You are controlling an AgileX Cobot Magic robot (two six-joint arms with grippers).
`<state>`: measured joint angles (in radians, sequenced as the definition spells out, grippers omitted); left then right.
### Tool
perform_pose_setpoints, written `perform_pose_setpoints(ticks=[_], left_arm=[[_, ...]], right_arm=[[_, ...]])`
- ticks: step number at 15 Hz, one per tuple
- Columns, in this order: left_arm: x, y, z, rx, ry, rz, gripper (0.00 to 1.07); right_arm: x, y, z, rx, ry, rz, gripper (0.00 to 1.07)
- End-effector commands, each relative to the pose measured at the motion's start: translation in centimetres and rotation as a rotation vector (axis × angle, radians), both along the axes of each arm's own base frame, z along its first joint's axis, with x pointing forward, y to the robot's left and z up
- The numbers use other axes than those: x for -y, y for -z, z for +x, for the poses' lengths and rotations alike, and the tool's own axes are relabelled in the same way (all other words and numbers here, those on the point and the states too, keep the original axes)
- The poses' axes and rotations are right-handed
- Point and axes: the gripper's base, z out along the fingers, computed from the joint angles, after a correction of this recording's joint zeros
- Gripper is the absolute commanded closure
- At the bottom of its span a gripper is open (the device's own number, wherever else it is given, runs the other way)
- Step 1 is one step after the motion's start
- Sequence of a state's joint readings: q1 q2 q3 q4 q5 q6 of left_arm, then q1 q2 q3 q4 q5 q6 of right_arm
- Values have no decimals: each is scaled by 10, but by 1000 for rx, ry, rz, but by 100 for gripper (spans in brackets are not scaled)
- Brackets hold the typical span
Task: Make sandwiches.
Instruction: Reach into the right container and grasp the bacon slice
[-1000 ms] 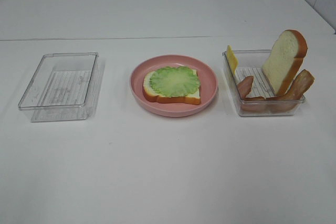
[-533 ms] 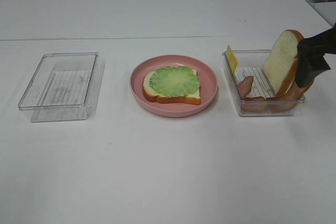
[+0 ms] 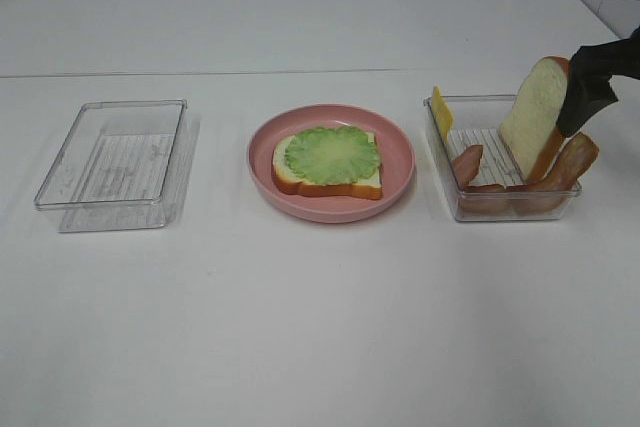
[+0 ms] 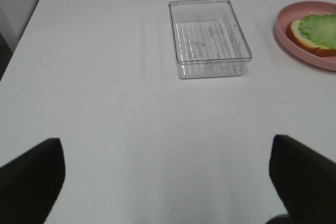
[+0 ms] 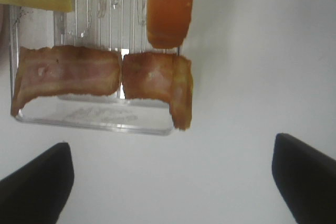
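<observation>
2 reddish-brown bacon strips [image 5: 65, 72]: laid end to end in clear plastic tray [image 5: 94, 121], ahead of right gripper [image 5: 170, 184], axes finger to finger.
Right gripper: nearer; spread wide, nothing held.
Left gripper [image 4: 168, 182]: wide, empty.

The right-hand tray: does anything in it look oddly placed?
Yes. The bread slice stands on edge, one bacon strip leans over the tray rim, and the cheese square is propped against a wall.

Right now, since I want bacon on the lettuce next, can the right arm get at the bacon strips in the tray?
Probably yes. The open right gripper hangs just above the bacon strips, which lie uncovered; only the leaning bread slice beside them might get brushed.
</observation>
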<state>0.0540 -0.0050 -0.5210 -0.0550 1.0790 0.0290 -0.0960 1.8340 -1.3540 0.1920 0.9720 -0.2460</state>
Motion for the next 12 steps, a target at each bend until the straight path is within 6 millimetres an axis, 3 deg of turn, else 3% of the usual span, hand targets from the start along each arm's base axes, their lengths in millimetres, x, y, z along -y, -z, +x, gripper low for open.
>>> perform_pose_setpoints(ticks=[1, 3, 8, 11, 12], left_arm=[[0, 0, -4, 28, -1, -1, 9], [0, 0, -4, 28, -1, -1, 9], [0, 0, -4, 28, -1, -1, 9], [0, 0, -4, 28, -1, -1, 9], [0, 0, -4, 28, -1, -1, 9]], right_arm=[[4, 9, 20, 37, 8, -4, 8], [5, 22, 31, 15, 19, -3, 8], [5, 56, 36, -74, 17, 6, 9], [5, 63, 35, -106, 14, 8, 12], [5, 63, 35, -105, 14, 8, 18]])
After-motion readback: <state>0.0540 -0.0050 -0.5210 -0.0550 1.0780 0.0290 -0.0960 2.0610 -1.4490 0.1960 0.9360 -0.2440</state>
